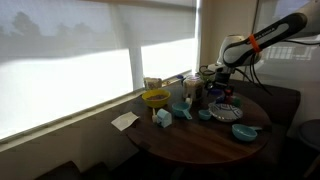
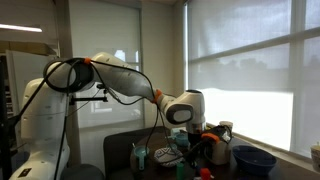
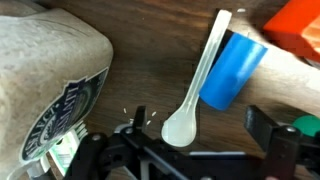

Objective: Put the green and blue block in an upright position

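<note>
**While your claw hangs spread, the blue block lies slanted on the table**

As the wrist view has it, your claw [image 3: 193, 150] is spread wide. Nothing is held between its dark fingers, which stand well apart over the dark wooden table [image 3: 140, 70].

- Blue block [image 3: 232, 70]: at 1 o'clock from the claw's centre, apparently on its side, long axis slanted.
- White plastic spoon [image 3: 197, 85]: bowl between the fingers, handle running toward 1 o'clock along the block's left edge. Touching or just over it, cannot tell.
- Orange block [image 3: 295, 25]: at 1 o'clock of the blue one, just beside it.
- Green piece [image 3: 306, 124]: at 3 o'clock, by the right finger, mostly cut off by the frame.
- Labelled jar [image 3: 50, 80]: at 9 o'clock.

In both exterior views your arm [image 1: 262, 38] reaches over the cluttered round table. The orange block and green piece can be picked out there.
</note>
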